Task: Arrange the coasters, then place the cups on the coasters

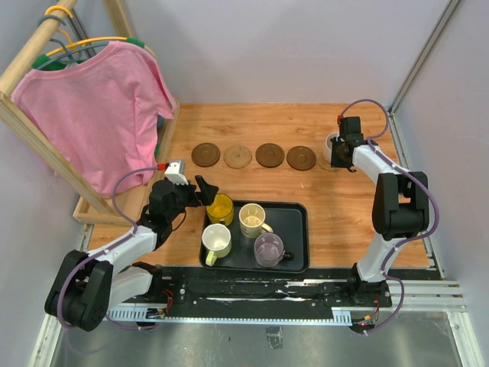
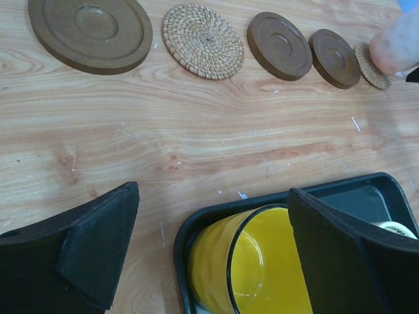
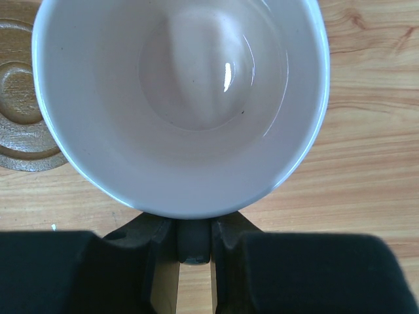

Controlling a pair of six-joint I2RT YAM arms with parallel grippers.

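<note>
Near edge first: black tray point(image 1: 294, 210) on the desk point(image 1: 359, 222), carrying yellow cup point(image 1: 220, 208), cream cup point(image 1: 252, 219), white cup point(image 1: 217, 241) and grey-purple cup point(image 1: 268, 248). Left tool point(image 2: 213, 191) spread wide apart, right at the yellow cup. Farther back, coasters point(image 1: 270, 155) lined up in a row. Far right, right tool point(image 3: 193, 239) clamped on a white cup point(image 3: 180, 98), over the last tan coaster point(image 2: 370, 69).

"How much of the yellow cup point(image 2: 249, 275) shows from the left wrist?"

"Only its upper part. The bottom edge cuts it off, and the tray point(image 2: 366, 188) too."

"And the cup at the right gripper?"

"A blur at the right edge, covering part of a woven coaster point(image 2: 366, 69). From the right wrist, what the right gripper point(image 3: 194, 232) pinches below the rim is too dark to tell, and the brown coaster point(image 3: 19, 111) runs off the left edge."
</note>
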